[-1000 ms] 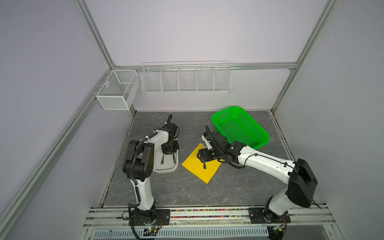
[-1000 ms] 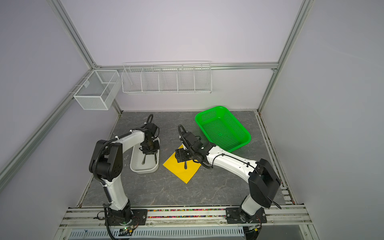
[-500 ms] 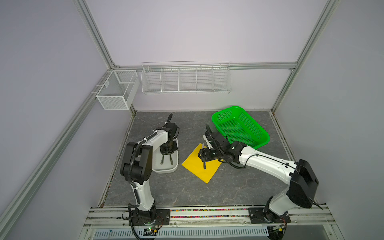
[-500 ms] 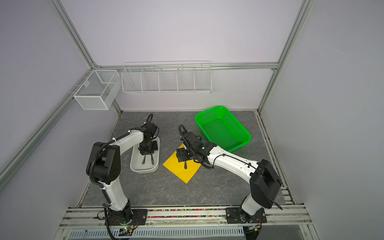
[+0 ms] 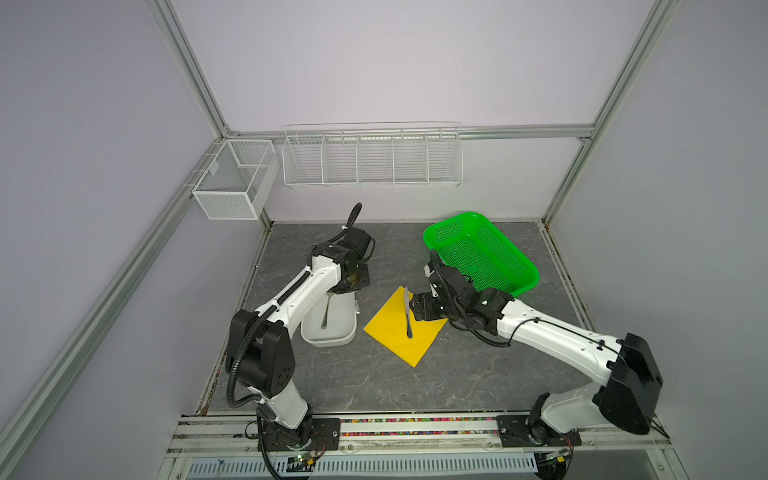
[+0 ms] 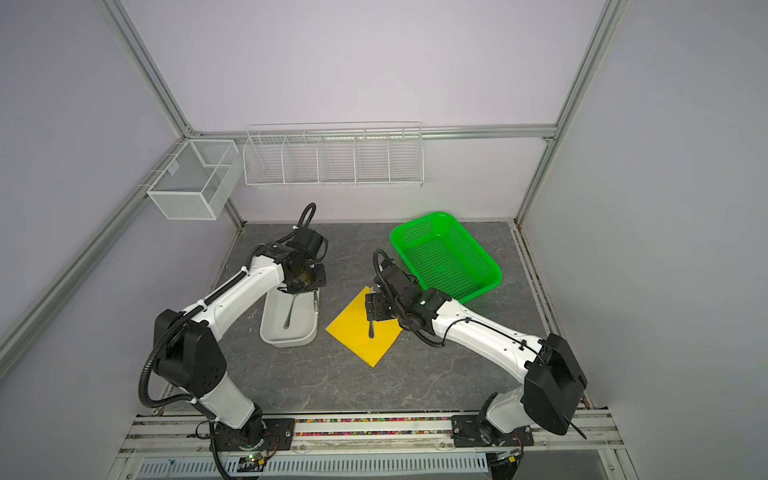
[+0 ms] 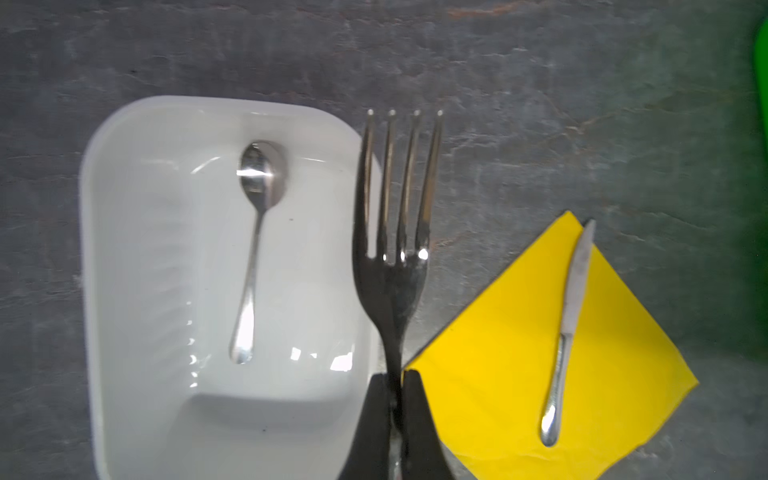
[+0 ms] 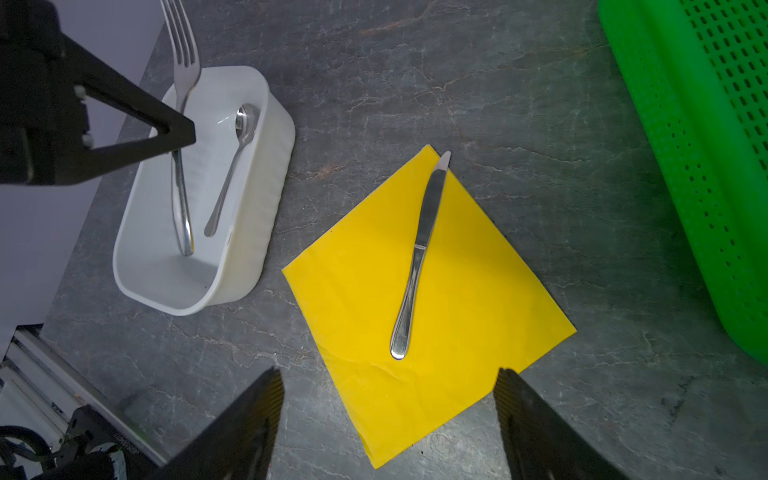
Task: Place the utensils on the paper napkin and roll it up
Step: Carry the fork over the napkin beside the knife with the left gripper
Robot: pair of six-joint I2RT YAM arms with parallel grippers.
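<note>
my left pincer (image 7: 395,376) is clamped on the fork (image 7: 395,232) handle above the white tray (image 7: 87,249), where the spoon (image 7: 253,249) lies, to carry it to the yellow paper napkin (image 8: 457,332) beside the knife (image 8: 419,257), while my right pincer (image 8: 388,372) hangs spread wide and empty over it.

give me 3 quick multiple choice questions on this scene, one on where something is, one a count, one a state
1. Where does the knife lie?
A in the white tray
B on the yellow napkin
C in the green basket

2. How many tines has the fork?
A two
B three
C four

3. The left gripper is:
A shut on the fork
B open and empty
C shut on the spoon

Answers:
1 B, the knife rests across the napkin.
2 C, four tips show in the left wrist view.
3 A, the fingers pinch the fork's handle.
</note>
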